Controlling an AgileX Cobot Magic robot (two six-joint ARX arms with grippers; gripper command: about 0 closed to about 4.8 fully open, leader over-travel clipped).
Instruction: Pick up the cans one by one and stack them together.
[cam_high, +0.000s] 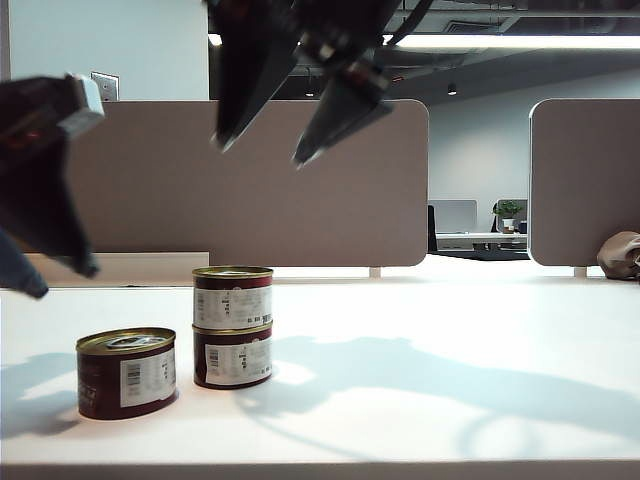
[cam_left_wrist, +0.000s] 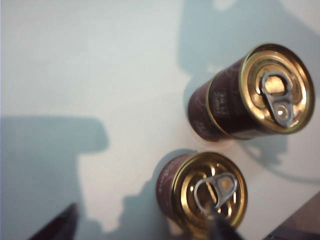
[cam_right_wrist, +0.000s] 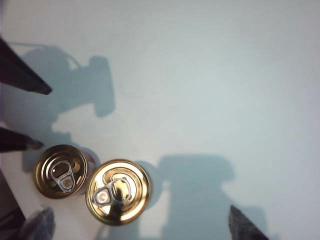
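A: What do the arms look like?

B: Both are black. The right gripper has two long, tapered jaws narrowing to pale points, with dark cables behind.

A: And the other?

B: The left gripper is blurred: dark, blunt jaws and what may be a white-grey block on top.

White worktop w/ strong shadows across it. Behind: two beige divider panels, rounded corners, one wide, one at right edge. Gap btwn them shows office bkgd: desk w/ monitor, small potted plant. Dark ceiling, long strip light. Pale wall at left w/ switch plate.
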